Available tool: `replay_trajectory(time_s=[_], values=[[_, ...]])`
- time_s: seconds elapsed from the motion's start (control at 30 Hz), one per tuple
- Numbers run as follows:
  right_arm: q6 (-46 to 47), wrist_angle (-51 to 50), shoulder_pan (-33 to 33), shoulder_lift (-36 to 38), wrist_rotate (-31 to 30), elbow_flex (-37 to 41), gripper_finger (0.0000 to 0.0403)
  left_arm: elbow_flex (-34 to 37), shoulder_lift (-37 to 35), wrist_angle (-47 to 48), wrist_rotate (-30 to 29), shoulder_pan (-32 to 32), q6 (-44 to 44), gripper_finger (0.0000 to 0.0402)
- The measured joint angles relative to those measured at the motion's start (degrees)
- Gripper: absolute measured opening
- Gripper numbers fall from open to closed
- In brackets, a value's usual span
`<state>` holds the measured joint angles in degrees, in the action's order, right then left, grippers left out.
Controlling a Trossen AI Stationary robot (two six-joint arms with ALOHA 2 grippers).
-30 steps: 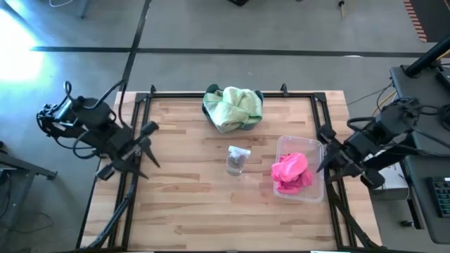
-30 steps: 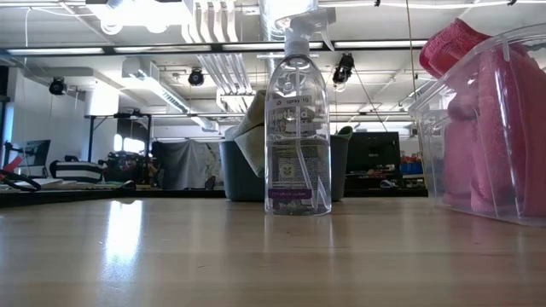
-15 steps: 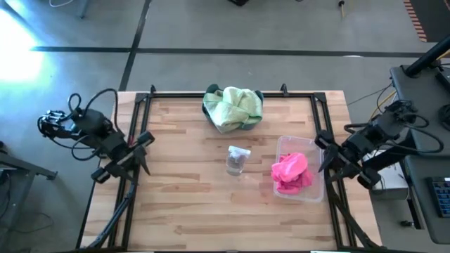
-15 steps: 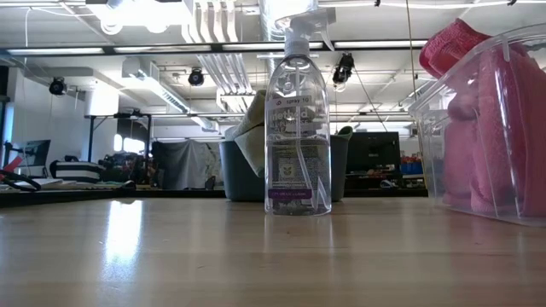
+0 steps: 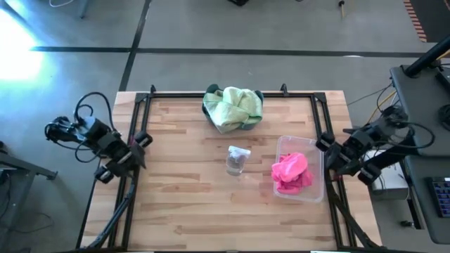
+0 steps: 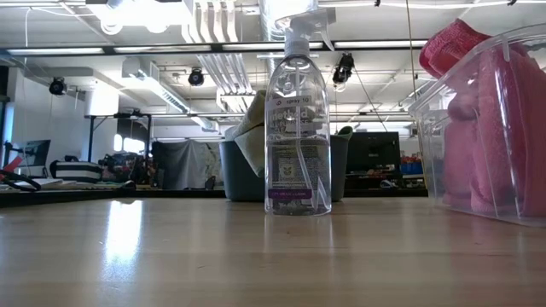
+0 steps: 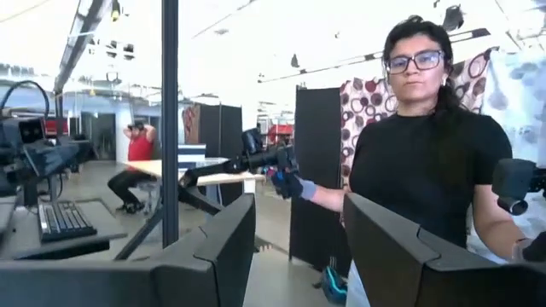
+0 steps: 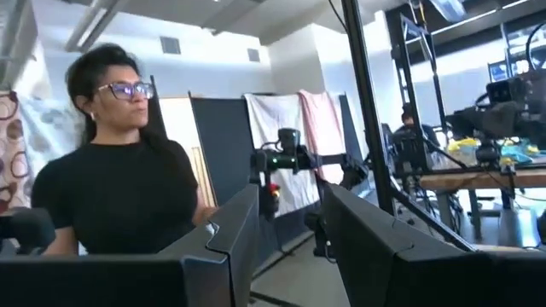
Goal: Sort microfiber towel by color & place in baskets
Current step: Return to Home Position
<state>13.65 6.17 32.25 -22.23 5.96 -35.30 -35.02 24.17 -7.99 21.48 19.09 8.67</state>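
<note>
Evidently limp and light, green towels point(image 5: 233, 107) lie well apart from the spread left gripper point(image 5: 140, 140), pink towels point(image 5: 291, 172) near the spread right gripper point(image 5: 324, 145); pinch a raised fold.

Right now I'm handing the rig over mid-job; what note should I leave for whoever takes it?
Left gripper: open, empty, at the left edge of the table.
Right gripper: open, empty, at the right edge.
Green towels piled in the blue bin; pink towels in the clear bin; spray bottle upright beside the clear bin.
Done: no towel lies loose on the table.
Left: probably only parking both arms; towel counts inside the bins cannot be checked.
</note>
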Motion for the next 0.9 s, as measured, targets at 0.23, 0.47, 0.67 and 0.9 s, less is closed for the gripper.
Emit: replay_trajectory(time_s=[0.23,0.47,0.67,0.9], values=[[3.7,8.3,0.0,4.5,0.0,7.8,0.0135,7.3,-1.0,-9.7,-2.4,0.0,1.8,0.0164],[4.6,15.2,0.0,5.7,0.0,13.5,0.0128,12.8,-1.0,-17.3,-4.6,0.0,2.6,0.0164],[5.9,20.0,0.0,5.8,0.0,17.7,0.0132,15.3,-2.0,-19.6,-4.6,0.0,2.8,0.0164],[5.9,25.5,0.0,5.8,0.0,22.0,0.0139,18.1,-4.3,-20.5,-4.6,0.0,4.4,0.0164]])
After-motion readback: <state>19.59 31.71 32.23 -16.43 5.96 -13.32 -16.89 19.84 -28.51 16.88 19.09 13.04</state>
